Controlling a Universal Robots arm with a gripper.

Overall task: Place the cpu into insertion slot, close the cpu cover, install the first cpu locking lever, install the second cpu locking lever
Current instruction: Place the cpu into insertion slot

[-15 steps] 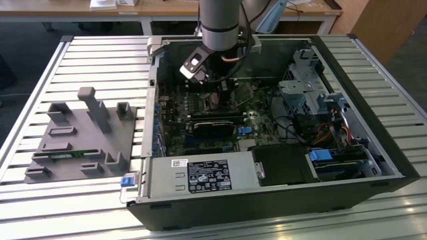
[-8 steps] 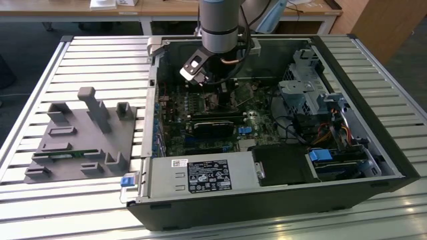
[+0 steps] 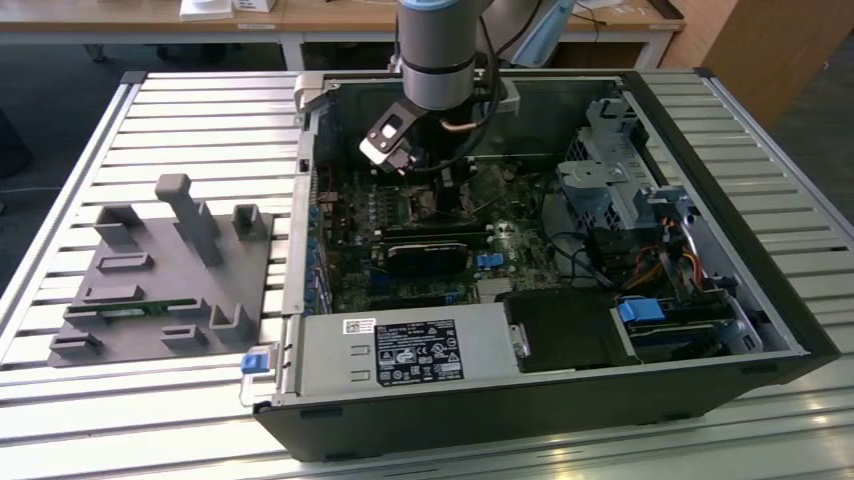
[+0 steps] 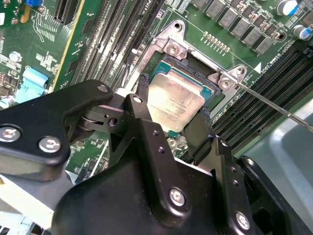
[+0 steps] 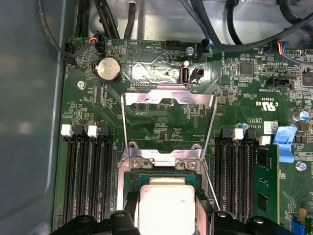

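Jaws are clamped on the chip [image 4: 173, 105], their black fingers [image 4: 143, 90] pressing two opposite edges. In the second wrist view the chip sits over the square socket [image 4: 188, 66], whose dark rim shows along the chip's free sides; whether it is fully seated I cannot tell. A thin metal lever [image 4: 274, 105] slants away from one socket corner. Beyond the socket, the silver cover [image 5: 146, 96] is swung open over the green board, with long black memory slots [image 5: 85, 181] on both sides and a coin battery [image 5: 108, 68] farther on. In the exterior view the arm [image 3: 438, 50] reaches down into the open computer case [image 3: 534, 400], which lies on a slatted metal surface [image 3: 160, 110] beside a grey holder tray [image 3: 160, 270].
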